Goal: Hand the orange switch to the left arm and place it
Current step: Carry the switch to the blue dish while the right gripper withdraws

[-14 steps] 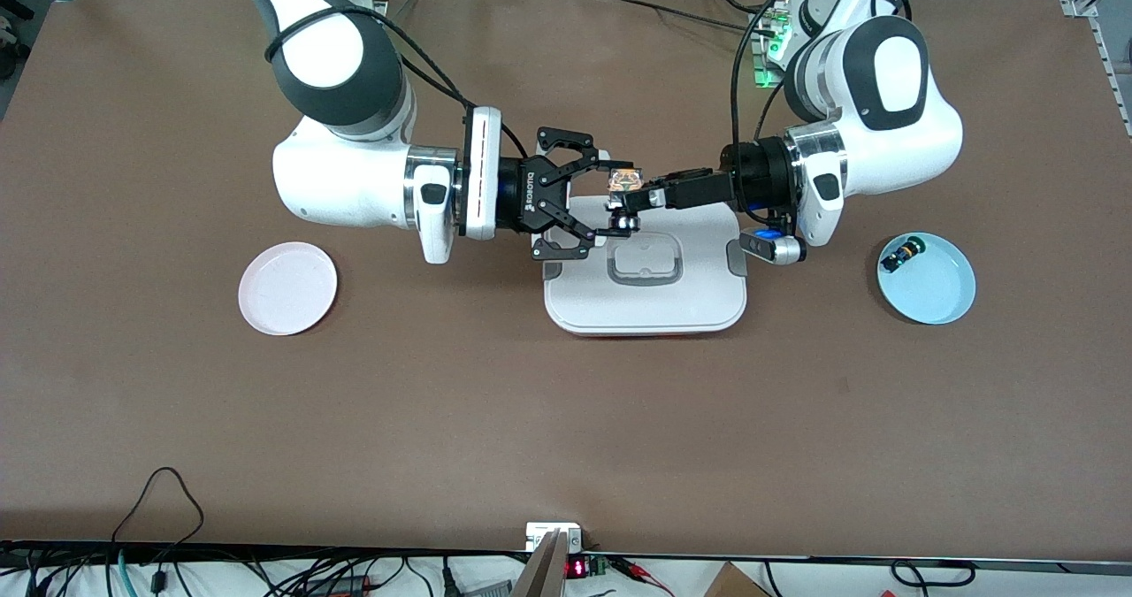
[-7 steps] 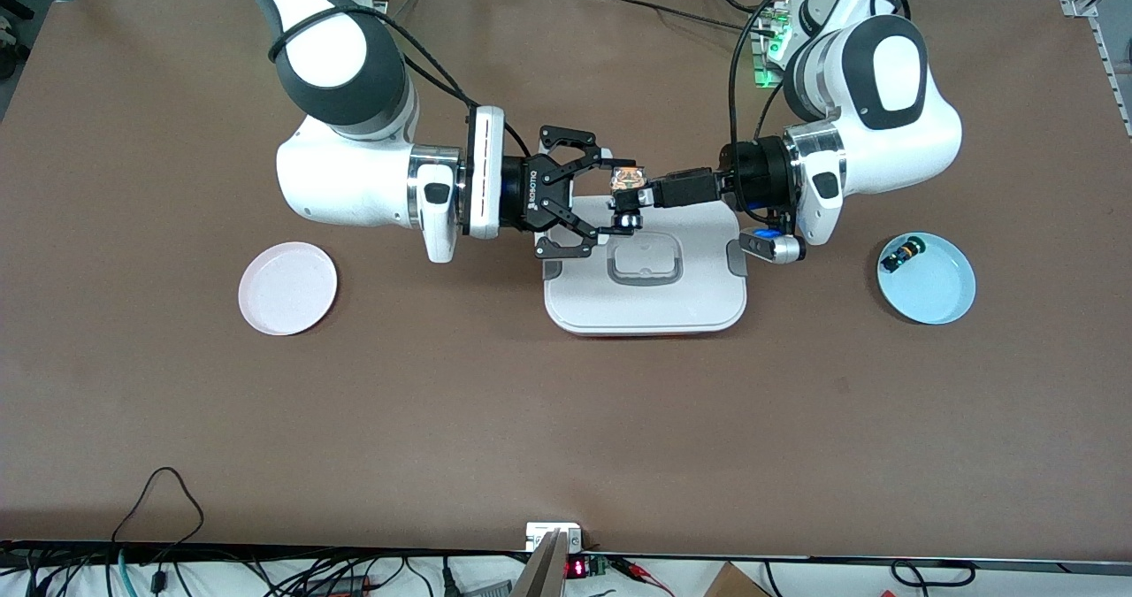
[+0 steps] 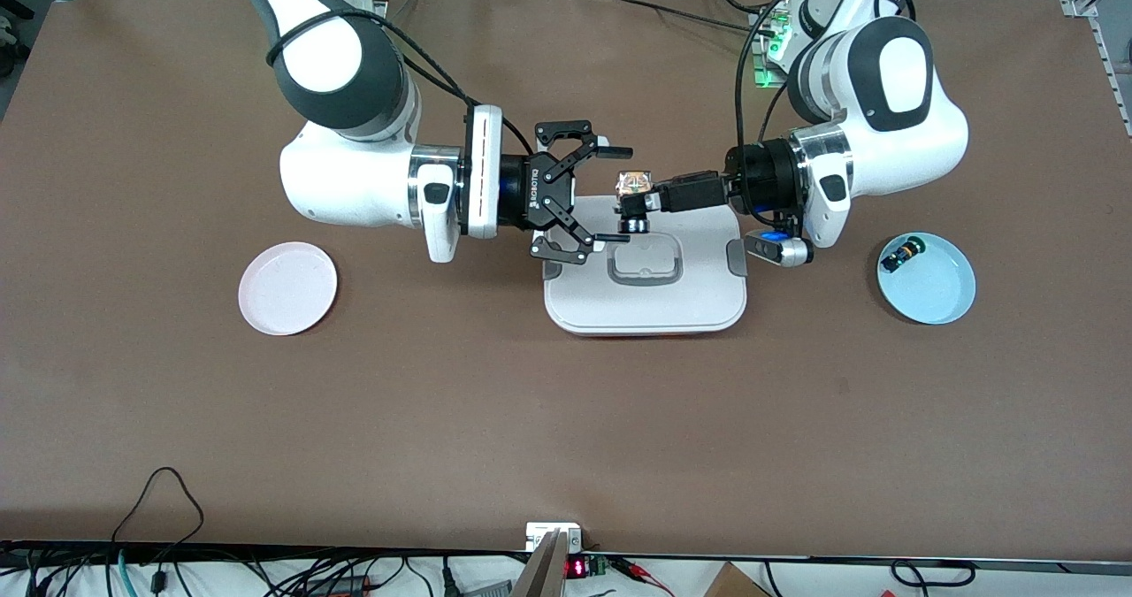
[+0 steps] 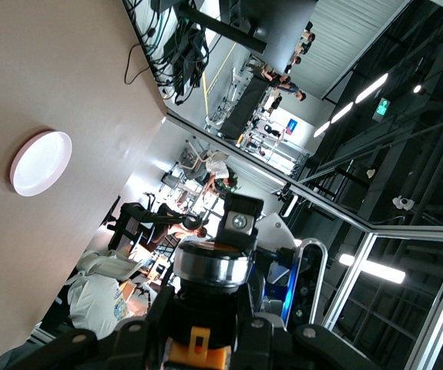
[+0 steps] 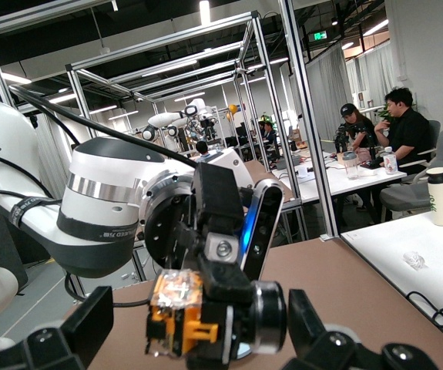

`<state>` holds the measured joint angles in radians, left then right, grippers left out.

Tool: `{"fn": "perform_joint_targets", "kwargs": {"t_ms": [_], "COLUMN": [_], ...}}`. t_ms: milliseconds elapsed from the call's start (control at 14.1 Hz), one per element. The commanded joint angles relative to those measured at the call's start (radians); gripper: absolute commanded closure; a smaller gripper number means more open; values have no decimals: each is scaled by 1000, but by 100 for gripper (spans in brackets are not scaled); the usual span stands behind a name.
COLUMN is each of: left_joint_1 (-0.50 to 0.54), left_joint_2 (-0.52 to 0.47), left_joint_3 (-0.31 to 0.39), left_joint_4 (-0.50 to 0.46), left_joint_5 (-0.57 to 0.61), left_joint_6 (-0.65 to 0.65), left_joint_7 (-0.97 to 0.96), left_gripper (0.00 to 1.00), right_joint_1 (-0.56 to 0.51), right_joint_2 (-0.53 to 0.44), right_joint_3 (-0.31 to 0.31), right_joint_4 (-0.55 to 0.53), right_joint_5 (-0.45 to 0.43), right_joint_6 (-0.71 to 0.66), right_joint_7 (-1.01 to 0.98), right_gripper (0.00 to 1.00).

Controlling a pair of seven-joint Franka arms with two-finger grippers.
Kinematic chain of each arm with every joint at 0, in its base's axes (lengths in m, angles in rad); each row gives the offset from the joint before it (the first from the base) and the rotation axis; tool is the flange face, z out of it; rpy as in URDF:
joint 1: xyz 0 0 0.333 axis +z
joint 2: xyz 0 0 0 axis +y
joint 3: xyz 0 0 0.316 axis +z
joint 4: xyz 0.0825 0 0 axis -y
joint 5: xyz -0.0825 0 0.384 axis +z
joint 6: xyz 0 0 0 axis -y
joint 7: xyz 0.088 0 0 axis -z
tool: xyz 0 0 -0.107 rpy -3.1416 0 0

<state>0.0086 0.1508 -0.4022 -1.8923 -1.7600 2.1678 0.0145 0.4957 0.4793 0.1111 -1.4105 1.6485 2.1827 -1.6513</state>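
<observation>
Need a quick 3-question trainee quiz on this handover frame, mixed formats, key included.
1. True or false: the right tool is shut on the orange switch.
2. The left tool holds the switch over: A) the pink plate B) the box C) the blue plate
3. Fill in: a small black switch with a green tip lies on the ____ plate.

Key: 1 false, its fingers are spread; 2 B; 3 blue.
</observation>
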Motion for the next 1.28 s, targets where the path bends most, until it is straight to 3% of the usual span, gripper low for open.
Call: {"fn": "perform_joint_targets", "kwargs": {"t_ms": [0, 142, 355, 711, 924, 1208], "left_joint_1": [34, 37, 53, 73, 105, 163], "left_joint_2": [-34, -36, -33, -10, 32, 121], "left_joint_3": [19, 55, 132, 203, 235, 284], "left_joint_4": [-27, -27, -31, -30, -30, -30], "left_joint_5": [110, 256, 406, 996, 1331, 1693], "left_joint_6": [-26, -51, -156, -250, -259, -243], "left_joint_7": [-8, -14, -36, -47, -41, -25], "left_gripper": [100, 100, 100, 100, 100, 100], "right_joint_1": [-9, -72, -159, -269, -287, -310], "right_joint_2": [-1, -5, -63, -136, -160, -175], "right_joint_3": [-14, -22, -28, -30, -30, -28], "right_joint_4": [-30, -70, -212, -470, -519, -498], "right_joint_5": [31, 25, 10, -124, -150, -425], "right_joint_6": [-9, -38, -38, -38, -35, -41], "right_joint_7": [-13, -8, -5, 14, 276, 770], "right_gripper": [0, 0, 0, 0, 0, 0]}}
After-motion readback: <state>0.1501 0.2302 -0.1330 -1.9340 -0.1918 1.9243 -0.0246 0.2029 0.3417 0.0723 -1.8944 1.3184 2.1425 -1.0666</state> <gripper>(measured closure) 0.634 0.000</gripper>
